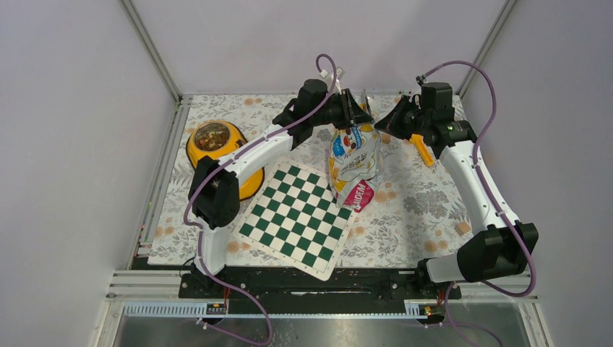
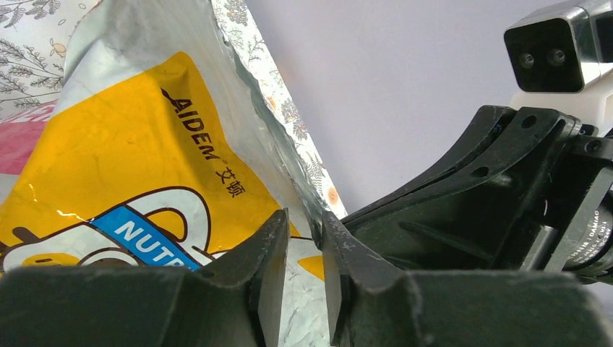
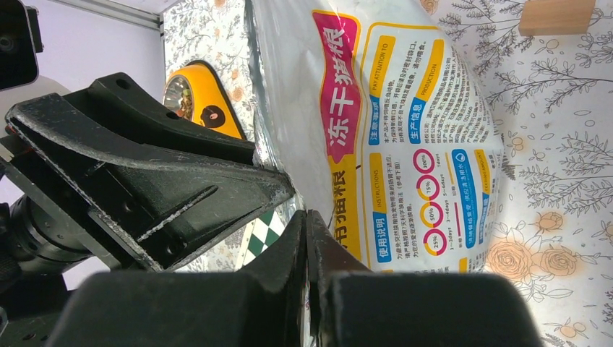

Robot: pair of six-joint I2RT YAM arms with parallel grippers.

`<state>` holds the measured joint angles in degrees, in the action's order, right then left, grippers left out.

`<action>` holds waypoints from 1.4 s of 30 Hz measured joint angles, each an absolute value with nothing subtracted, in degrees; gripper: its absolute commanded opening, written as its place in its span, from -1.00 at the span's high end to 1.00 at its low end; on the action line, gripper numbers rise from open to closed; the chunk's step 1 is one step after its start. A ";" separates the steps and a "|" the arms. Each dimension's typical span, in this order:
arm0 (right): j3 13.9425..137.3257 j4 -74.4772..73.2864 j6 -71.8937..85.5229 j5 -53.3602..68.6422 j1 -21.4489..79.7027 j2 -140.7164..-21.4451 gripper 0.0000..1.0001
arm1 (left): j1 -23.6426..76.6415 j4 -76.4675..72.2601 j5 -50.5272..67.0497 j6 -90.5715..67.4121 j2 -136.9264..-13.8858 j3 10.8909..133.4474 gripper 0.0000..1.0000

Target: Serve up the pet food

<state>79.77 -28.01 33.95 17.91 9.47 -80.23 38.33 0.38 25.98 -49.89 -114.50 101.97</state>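
Right jaws pinch the top of the bag, left jaws sit narrow round its edge, so pull apart gently; food shows in the bowl, far left.

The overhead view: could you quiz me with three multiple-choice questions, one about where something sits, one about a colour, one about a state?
1. Where is the yellow bowl?
A. left of the pet food bag
B. right of it
C. behind it, against the back wall

2. What colours is the checkered mat?
A. black and white
B. green and white
C. red and white

3. How are the right arm's fingers?
A. spread wide
B. closed together at the bag's edge
C. clamped on a spoon

Answers: 1 A, the bowl sits well to the left of the bag. 2 B, its squares are green and white. 3 B, the right wrist view shows no gap between them, right at the bag's silver edge.
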 measured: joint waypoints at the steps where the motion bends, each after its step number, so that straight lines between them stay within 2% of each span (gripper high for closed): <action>1: 79.79 -27.99 34.02 17.96 9.47 -80.23 1.00 | 38.33 0.47 25.96 -49.74 -114.50 101.97 0.47; 8: 79.85 -27.99 36.60 17.96 9.47 -80.23 1.00 | 38.28 0.19 25.96 -49.19 -114.43 101.71 0.44; 14: 82.02 -31.03 39.53 17.98 9.47 -80.75 1.00 | 38.20 -6.55 26.02 -49.01 -111.92 95.83 0.45; 17: 82.61 -31.55 40.84 18.20 9.47 -81.06 1.00 | 38.17 -7.62 26.41 -48.84 -111.79 95.59 0.60; 21: 82.67 -31.62 41.91 18.52 9.47 -81.47 1.00 | 38.17 -8.34 26.89 -48.64 -111.79 95.55 0.99; 42: 80.75 -28.97 37.28 15.49 10.85 -79.64 1.00 | 37.63 -6.96 25.74 -44.97 -109.60 94.19 1.00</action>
<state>80.75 -28.97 37.28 15.49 10.85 -79.64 37.63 -6.96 25.74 -44.97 -109.60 94.19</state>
